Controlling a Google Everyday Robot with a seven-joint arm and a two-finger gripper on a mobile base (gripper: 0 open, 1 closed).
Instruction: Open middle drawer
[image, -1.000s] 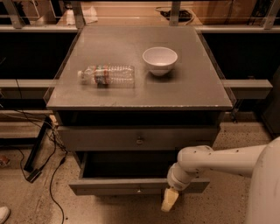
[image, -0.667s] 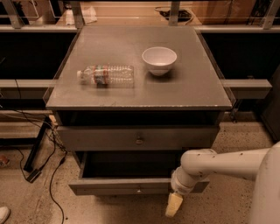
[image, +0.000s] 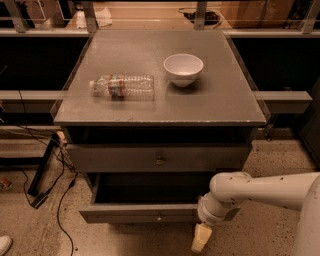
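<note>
Gray bench, top level. Beneath it the middle drawer is pulled out toward the camera, under the upper drawer. Its front's long axis runs left-right and its knob faces the camera. The interior is dark, contents not discernible. The end effector hangs below the front's right end, near the floor; released or clenched, cannot tell. A bottle lies on its side, left of an upright white bowl.

Dim warm overhead light; pale jaws at bottom right.
</note>
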